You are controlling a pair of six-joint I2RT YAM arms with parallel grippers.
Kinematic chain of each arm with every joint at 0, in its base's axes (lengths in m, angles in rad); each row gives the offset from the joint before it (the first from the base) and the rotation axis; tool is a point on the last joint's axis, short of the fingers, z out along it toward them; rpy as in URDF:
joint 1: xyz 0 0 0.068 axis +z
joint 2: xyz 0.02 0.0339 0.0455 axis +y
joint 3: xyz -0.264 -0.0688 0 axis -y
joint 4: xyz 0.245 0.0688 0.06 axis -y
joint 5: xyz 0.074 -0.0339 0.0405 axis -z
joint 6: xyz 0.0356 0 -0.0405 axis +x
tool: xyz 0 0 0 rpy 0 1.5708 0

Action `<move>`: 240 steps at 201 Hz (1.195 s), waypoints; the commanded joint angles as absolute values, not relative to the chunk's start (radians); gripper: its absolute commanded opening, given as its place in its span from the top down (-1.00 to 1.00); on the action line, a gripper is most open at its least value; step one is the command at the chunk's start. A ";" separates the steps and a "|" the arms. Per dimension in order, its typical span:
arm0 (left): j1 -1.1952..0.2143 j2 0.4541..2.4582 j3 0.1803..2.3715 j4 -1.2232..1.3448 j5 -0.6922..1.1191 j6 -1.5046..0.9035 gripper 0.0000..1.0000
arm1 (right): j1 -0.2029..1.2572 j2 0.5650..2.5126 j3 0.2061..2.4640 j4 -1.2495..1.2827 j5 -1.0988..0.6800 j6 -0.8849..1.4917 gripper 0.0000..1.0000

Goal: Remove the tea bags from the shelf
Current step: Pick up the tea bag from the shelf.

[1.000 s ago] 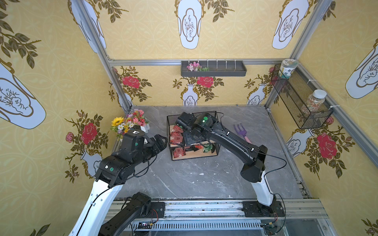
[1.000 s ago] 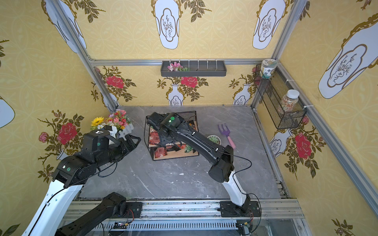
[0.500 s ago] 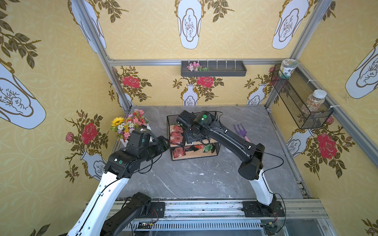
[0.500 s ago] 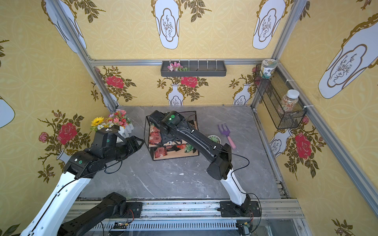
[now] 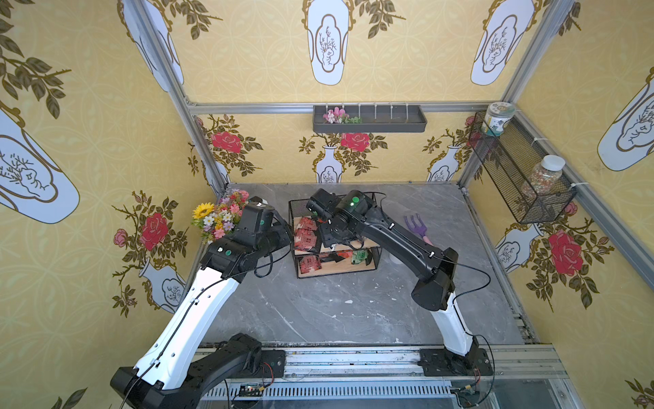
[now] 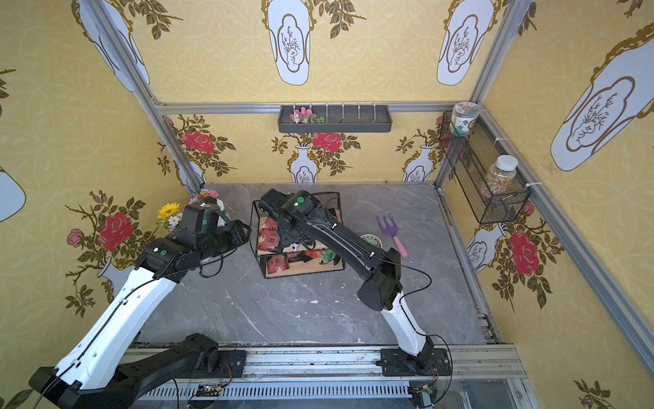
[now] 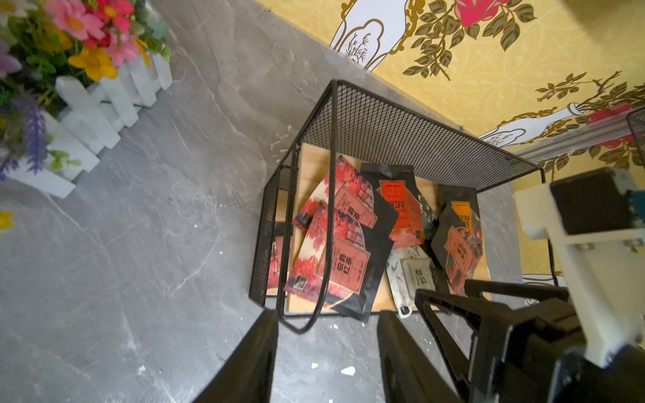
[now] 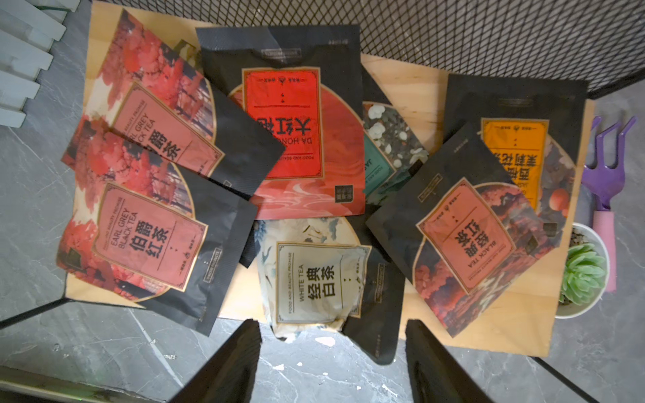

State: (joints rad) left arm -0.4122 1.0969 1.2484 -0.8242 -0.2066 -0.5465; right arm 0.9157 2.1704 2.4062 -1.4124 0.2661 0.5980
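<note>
The shelf stands mid-table, a black mesh rack with two wooden boards. Several tea bags lie overlapping on the upper board: two red Earl Grey ones, a bright red one, a white one, an orange one and a dark red one. More tea bags lie on the lower board. My right gripper hovers open over the upper board's front edge, just short of the white bag. My left gripper is open at the shelf's left end, the frame's wire corner between its fingertips.
A flower pot with a white picket fence stands close behind my left arm. A purple hand fork and a small succulent pot lie right of the shelf. A grey tray and a mesh basket with jars hang on the walls.
My left arm has swung in from the left to the shelf's end and its jaws have narrowed. My right gripper has shifted slightly over the upper board, its jaws narrowing a little.
</note>
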 commanded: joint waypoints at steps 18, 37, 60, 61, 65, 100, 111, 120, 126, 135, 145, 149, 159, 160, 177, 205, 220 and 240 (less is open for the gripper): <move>-0.411 1.179 1.281 -0.760 -0.274 -0.434 0.21 | 0.911 2.173 2.418 -1.395 0.254 0.600 -0.36; -0.410 1.210 1.287 -0.750 -0.285 -0.409 0.26 | 0.909 2.172 2.418 -1.391 0.245 0.601 -0.36; -0.409 1.229 1.280 -0.744 -0.294 -0.394 0.31 | 0.905 2.174 2.419 -1.387 0.235 0.601 -0.36; -0.409 1.229 1.279 -0.743 -0.293 -0.394 0.31 | 0.904 2.175 2.419 -1.387 0.234 0.600 -0.36; -0.408 1.229 1.276 -0.740 -0.293 -0.394 0.33 | 0.904 2.176 2.418 -1.385 0.232 0.601 -0.36; -0.407 1.234 1.252 -0.721 -0.287 -0.385 0.44 | 0.897 2.184 2.419 -1.381 0.220 0.599 -0.36; -0.408 1.237 1.249 -0.720 -0.284 -0.383 0.47 | 0.895 2.186 2.420 -1.381 0.216 0.599 -0.36; -0.408 1.240 1.247 -0.719 -0.279 -0.380 0.50 | 0.893 2.187 2.420 -1.379 0.215 0.600 -0.36; -0.408 1.239 1.247 -0.719 -0.278 -0.380 0.50 | 0.892 2.187 2.421 -1.378 0.212 0.598 -0.36; -0.408 1.239 1.240 -0.717 -0.273 -0.378 0.51 | 0.890 2.189 2.421 -1.376 0.209 0.598 -0.36; -0.408 1.239 1.234 -0.712 -0.269 -0.376 0.52 | 0.890 2.191 2.420 -1.374 0.206 0.597 -0.36; -0.408 1.239 1.232 -0.712 -0.268 -0.377 0.52 | 0.890 2.192 2.420 -1.373 0.204 0.598 -0.36; -0.408 1.239 1.229 -0.713 -0.269 -0.375 0.53 | 0.888 2.192 2.423 -1.371 0.202 0.598 -0.36; -0.409 1.239 1.229 -0.713 -0.268 -0.375 0.53 | 0.889 2.193 2.423 -1.371 0.202 0.597 -0.36; -0.408 1.239 1.228 -0.712 -0.267 -0.376 0.59 | 0.889 2.195 2.425 -1.370 0.198 0.598 -0.35; -0.408 1.242 1.234 -0.715 -0.263 -0.377 0.65 | 0.893 2.200 2.429 -1.370 0.201 0.598 -0.34; -0.408 1.242 1.236 -0.715 -0.261 -0.376 0.65 | 0.894 2.203 2.431 -1.371 0.206 0.595 -0.33; -0.408 1.243 1.240 -0.717 -0.262 -0.376 0.68 | 0.898 2.209 2.433 -1.378 0.214 0.593 -0.34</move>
